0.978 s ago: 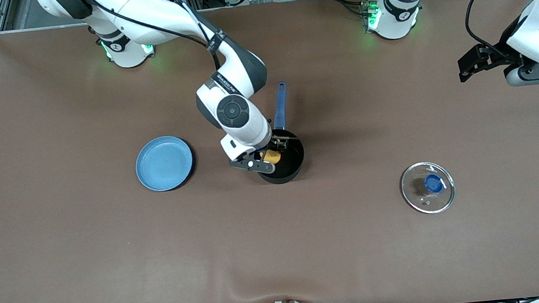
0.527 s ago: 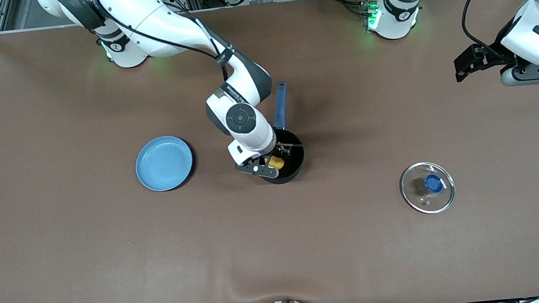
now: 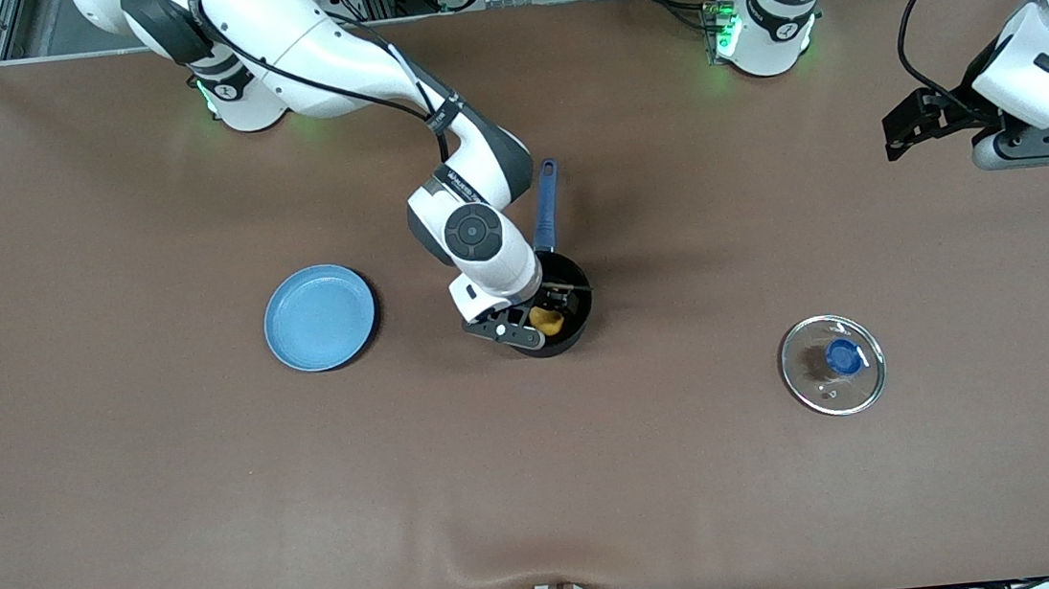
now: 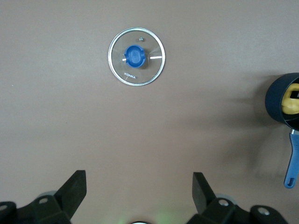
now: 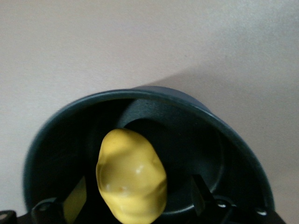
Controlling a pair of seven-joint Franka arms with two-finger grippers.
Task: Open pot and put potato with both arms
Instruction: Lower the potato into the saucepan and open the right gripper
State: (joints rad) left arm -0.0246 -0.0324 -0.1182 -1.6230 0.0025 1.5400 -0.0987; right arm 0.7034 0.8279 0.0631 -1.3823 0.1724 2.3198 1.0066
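The black pot (image 3: pixel 572 309) with its blue handle (image 3: pixel 546 204) stands uncovered mid-table. The yellow potato (image 3: pixel 546 319) lies inside it. My right gripper (image 3: pixel 534 317) hangs just over the pot's rim, open, its fingers apart on either side of the potato (image 5: pixel 131 175), with gaps to it, inside the pot (image 5: pixel 233 144). The glass lid with the blue knob (image 3: pixel 832 364) lies flat on the table toward the left arm's end, nearer the front camera. My left gripper (image 3: pixel 902 135) is open and empty, raised over the table's left-arm end; its view shows the lid (image 4: pixel 137 57) and the pot (image 4: pixel 275 95).
A flat blue plate (image 3: pixel 320 316) lies beside the pot toward the right arm's end. The brown table cover (image 3: pixel 543 485) is bare nearer the front camera.
My right gripper moved farther over the pot and lower, and its fingers opened. The potato went from between them to the pot's inside. The left arm drifted slightly toward its base.
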